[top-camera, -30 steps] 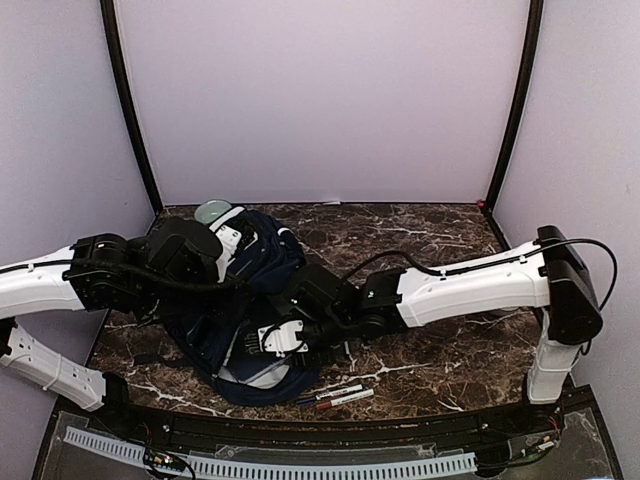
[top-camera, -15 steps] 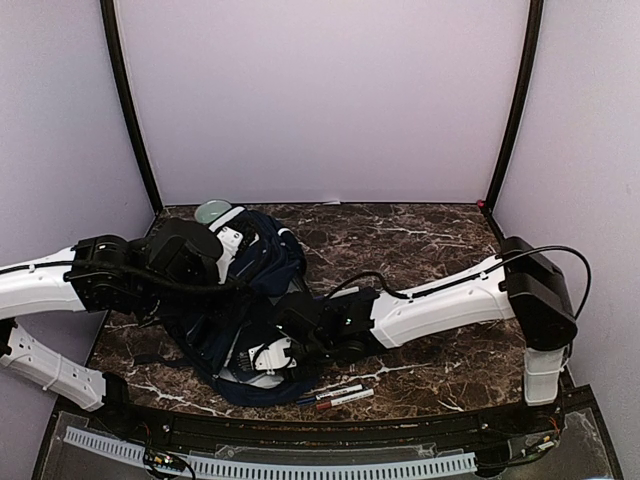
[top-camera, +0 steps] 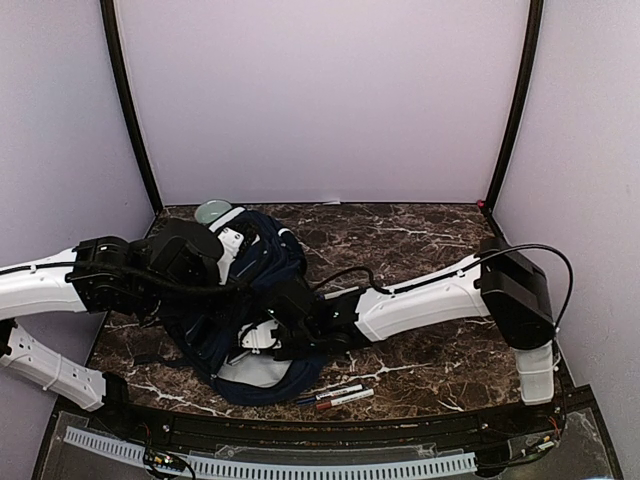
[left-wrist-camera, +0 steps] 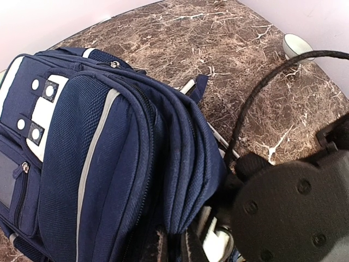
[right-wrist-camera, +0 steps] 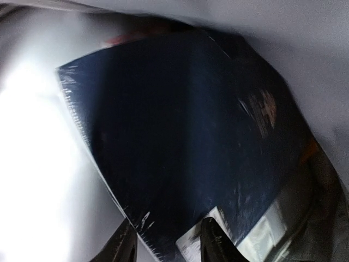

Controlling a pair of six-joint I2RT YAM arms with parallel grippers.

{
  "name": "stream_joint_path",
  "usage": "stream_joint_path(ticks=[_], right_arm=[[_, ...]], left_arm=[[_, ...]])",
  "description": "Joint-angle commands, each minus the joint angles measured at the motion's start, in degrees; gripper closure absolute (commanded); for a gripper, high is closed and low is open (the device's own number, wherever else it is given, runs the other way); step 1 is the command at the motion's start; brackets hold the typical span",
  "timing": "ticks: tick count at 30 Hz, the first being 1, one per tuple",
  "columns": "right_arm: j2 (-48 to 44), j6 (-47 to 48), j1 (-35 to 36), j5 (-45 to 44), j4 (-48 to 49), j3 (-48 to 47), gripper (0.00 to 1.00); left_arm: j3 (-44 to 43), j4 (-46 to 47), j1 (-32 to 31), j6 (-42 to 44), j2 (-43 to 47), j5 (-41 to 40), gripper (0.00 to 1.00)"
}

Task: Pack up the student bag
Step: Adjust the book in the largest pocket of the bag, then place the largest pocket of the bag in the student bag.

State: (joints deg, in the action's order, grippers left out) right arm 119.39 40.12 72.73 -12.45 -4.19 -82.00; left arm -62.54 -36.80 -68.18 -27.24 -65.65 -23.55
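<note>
Holding the student bag (top-camera: 262, 262) open at the surface's (top-camera: 430, 240) left, left jaws look clamped on its rim. Right jaws, deep inside, straddle the book's (right-wrist-camera: 174, 136) corner, can't tell if gripping.

White arm shells (top-camera: 420, 303) w/ blk joints (top-camera: 515, 290), blk cables (left-wrist-camera: 327, 54)
</note>
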Motion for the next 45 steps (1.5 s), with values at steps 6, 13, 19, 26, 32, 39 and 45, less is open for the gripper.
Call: stream_joint_path(ticks=[6,13,19,26,32,39,45], right_arm=[[5.97,-4.03,-3.91,-3.09,11.8,-6.64,0.61],[6.67,-6.18,-4.27,-2.85,12.6,-6.19,0.56],[-0.09,-8.35,-4.05,4.16,7.13,-0.03,0.55],[-12.62,-7.45,-1.74,10.65,0.96,10.87,0.53],[-22.44,-9.13,-1.56,17.93,-10.49,17.5,0.54],[-34.59,-16.36,-7.16,21.51,-12.59,25.97,0.55],[-42.2,-21.59,-16.34,24.21,-9.31,30.27,0.56]], left_arm=[[-0.08,4.94,-0.18,0.27,1.25,2.79,1.0],[0.3,5.27,-0.2,0.22,1.18,2.48,1.0],[0.88,4.95,-0.2,0.0,1.4,2.01,0.98],[1.23,7.14,-0.11,2.03,0.6,-0.02,0.99],[1.83,12.54,2.19,5.8,-2.13,2.95,0.97],[-1.54,16.84,5.05,10.84,-10.92,7.09,0.98],[-4.32,20.97,9.02,14.75,-17.93,12.26,0.99]])
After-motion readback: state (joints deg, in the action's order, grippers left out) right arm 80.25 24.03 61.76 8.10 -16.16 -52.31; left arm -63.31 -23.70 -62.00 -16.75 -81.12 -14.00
